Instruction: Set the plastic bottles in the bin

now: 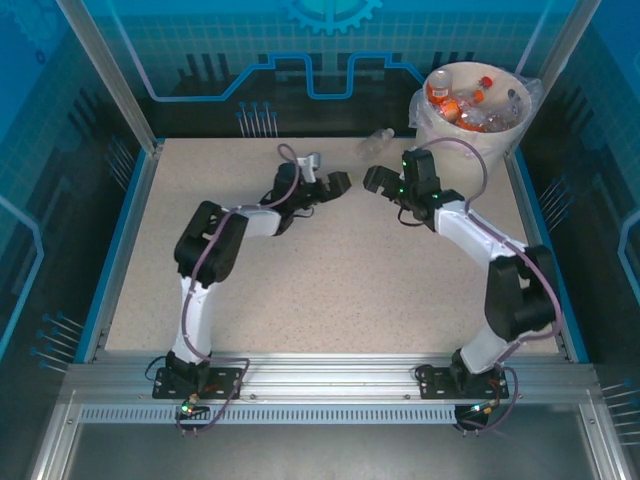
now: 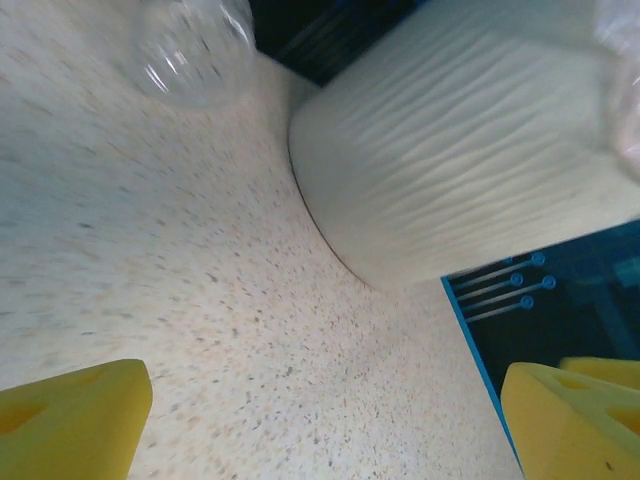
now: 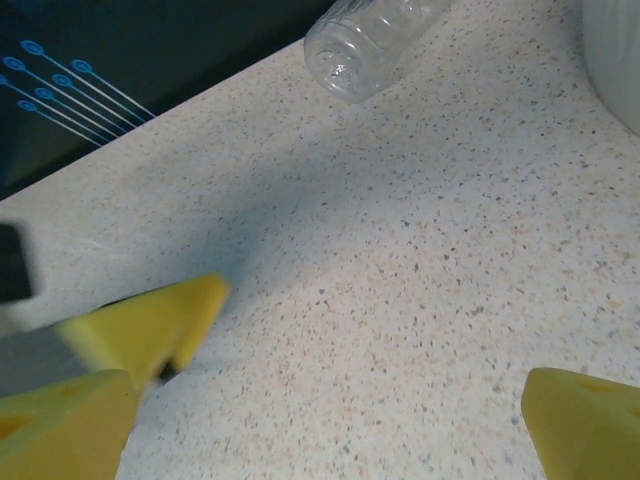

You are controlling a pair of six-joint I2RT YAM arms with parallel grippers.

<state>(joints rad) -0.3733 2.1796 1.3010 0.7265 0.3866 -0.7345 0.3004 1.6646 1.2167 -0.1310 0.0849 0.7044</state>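
One clear plastic bottle [image 1: 377, 141] lies on its side on the speckled table near the back edge, left of the bin [image 1: 470, 125]; its round base shows in the left wrist view [image 2: 193, 45] and in the right wrist view [image 3: 368, 42]. The cream-white bin holds several bottles [image 1: 466, 103] with red and orange labels, and its ribbed wall [image 2: 470, 150] looms large ahead of my left wrist. My left gripper [image 1: 338, 184] is open and empty, below and left of the lying bottle. My right gripper [image 1: 374, 179] is open too, just below the bottle, with bare table between its yellow pads [image 3: 585, 425].
The two grippers face each other closely at the table's middle back. A blue rim [image 1: 535, 240] edges the table, and dark blue panels [image 1: 300, 70] wall the back. The other arm's yellow pad [image 3: 150, 325] shows at the left of the right wrist view.
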